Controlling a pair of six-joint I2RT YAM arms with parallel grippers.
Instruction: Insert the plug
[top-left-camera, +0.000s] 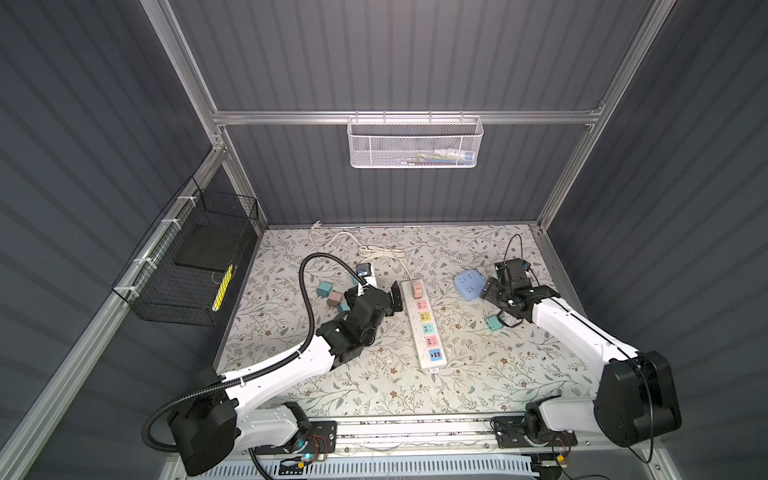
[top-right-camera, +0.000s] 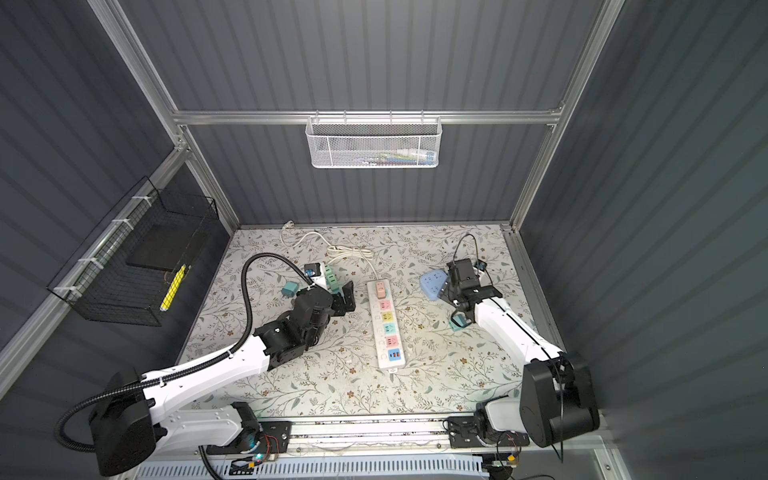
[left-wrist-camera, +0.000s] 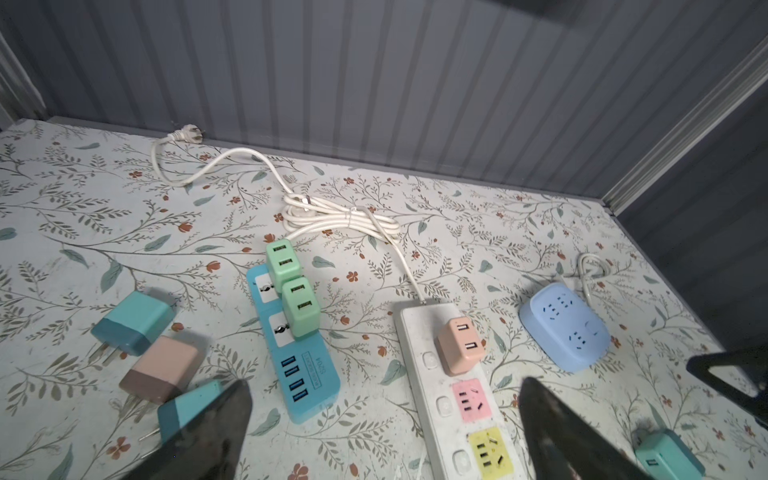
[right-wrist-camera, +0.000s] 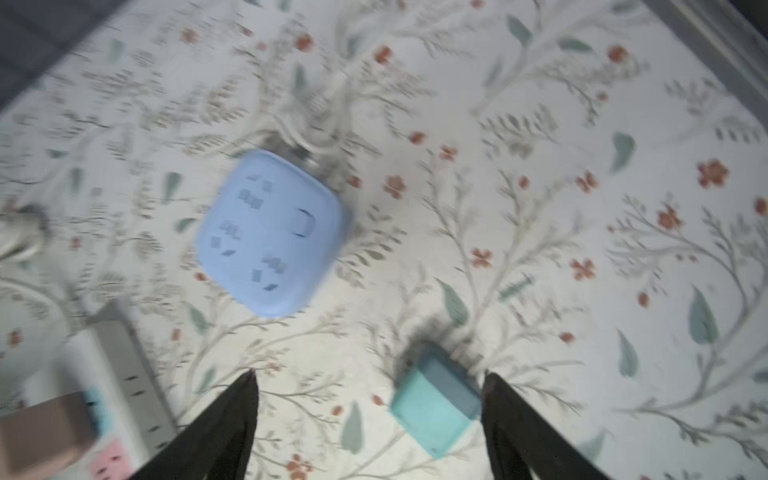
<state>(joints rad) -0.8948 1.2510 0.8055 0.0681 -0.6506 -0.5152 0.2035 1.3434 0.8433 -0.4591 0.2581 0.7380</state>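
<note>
Plug: the small teal cube-shaped plastic plug adapter (right-wrist-camera: 436, 409) lay loose on the flowered tabletop (top-left-camera: 478, 374). It was on the right arm's side of the long white plastic power strip (top-left-camera: 422, 324), level with its middle sockets and apart from it.
Axis: the plug lay on its side, slanted to the strip's length. No prongs showed, so their direction could not be told.
Key relation: it sat between the fingers of the right gripper (right-wrist-camera: 370, 378), just beside one finger and off-centre.
Right gripper: jaws wide apart, gripping nothing, though the wrist view was blurred.
Right arm: stretched forward, with the wrist tipped down over the plug.
Nearer arm: the right. The left gripper (left-wrist-camera: 385, 381) hovered just beside the strip's opposite side, jaws fully spread and empty.
Judgement: the plug needed centring between the fingers before closing.
</note>
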